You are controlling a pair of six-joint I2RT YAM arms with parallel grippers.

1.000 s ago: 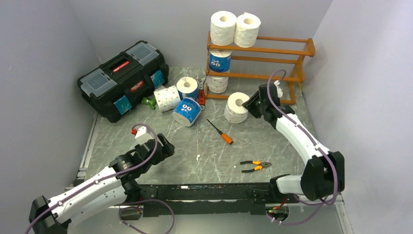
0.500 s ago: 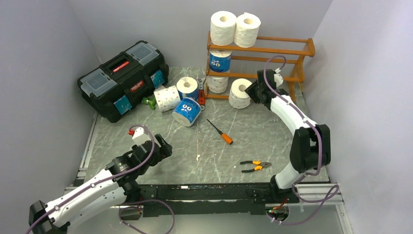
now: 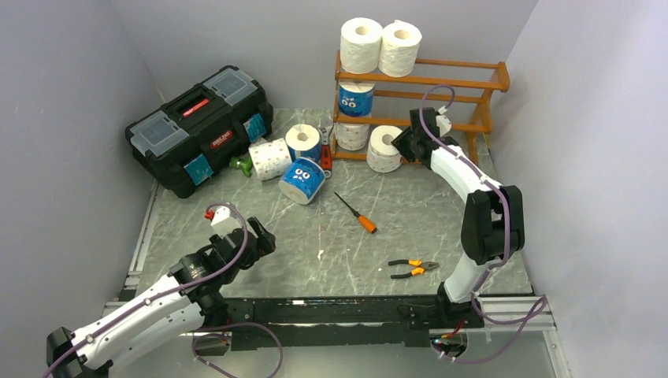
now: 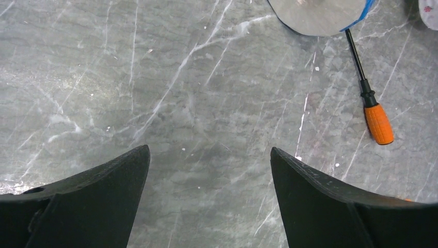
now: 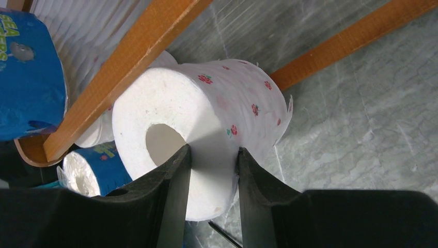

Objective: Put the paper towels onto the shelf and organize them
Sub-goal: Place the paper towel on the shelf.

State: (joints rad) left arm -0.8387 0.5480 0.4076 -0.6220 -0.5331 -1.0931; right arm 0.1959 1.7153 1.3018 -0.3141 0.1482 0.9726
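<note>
paper towel roll (image 5: pixel 206 119), the white one with small flowers, is held by your right gripper (image 5: pixel 212 155) low at the front of the shelf (image 3: pixel 457 81). one finger is in the core and one outside, half closed on the wall. this thin pinch may slip, or the roll may knock the shelf's wood and fall. your left gripper (image 4: pixel 209 160) is wide open and holds nothing.

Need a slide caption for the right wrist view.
Right fingers pinch the wall of a flower-printed white roll at the shelf.
</note>
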